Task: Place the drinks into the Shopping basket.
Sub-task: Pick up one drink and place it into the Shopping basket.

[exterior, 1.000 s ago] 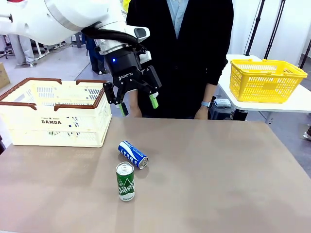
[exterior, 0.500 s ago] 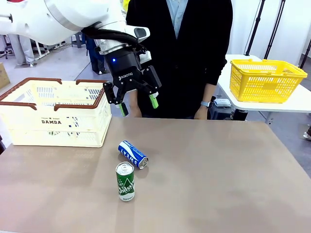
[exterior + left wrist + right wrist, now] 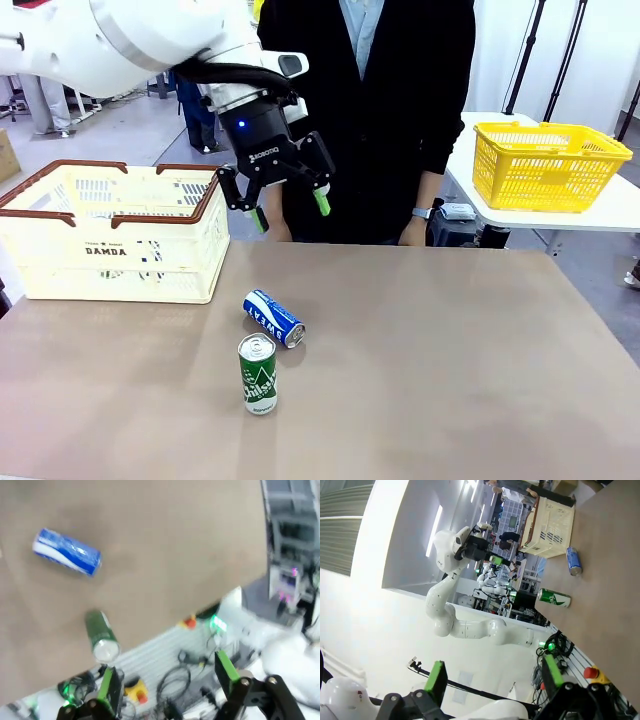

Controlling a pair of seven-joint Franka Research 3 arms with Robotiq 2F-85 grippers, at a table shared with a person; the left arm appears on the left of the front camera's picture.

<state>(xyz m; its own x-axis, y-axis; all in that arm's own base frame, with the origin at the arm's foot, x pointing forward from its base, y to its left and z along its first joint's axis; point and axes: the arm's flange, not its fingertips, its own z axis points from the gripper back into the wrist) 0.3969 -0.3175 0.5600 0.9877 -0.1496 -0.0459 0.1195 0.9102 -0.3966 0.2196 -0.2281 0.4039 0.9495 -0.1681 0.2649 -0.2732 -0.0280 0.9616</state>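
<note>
A blue can (image 3: 273,318) lies on its side on the brown table, and a green can (image 3: 258,374) stands upright just in front of it. The cream Shopping basket (image 3: 110,232) with brown rim sits at the table's far left. My left gripper (image 3: 290,211) hangs open and empty above the table's far edge, right of the basket and well above the cans. Its wrist view looks down on the blue can (image 3: 66,552) and green can (image 3: 101,635), with open fingers (image 3: 167,684) at the bottom. My right gripper (image 3: 492,675) is open, far from the green can (image 3: 554,598), blue can (image 3: 573,561) and basket (image 3: 549,526).
A person in a dark jacket (image 3: 385,110) stands at the far edge, hands low behind the table. A yellow mesh basket (image 3: 545,165) rests on a white side table at the right. The table's right half is bare (image 3: 470,350).
The left gripper has turned slightly and shifted a little to the right; the cans and basket have not moved.
</note>
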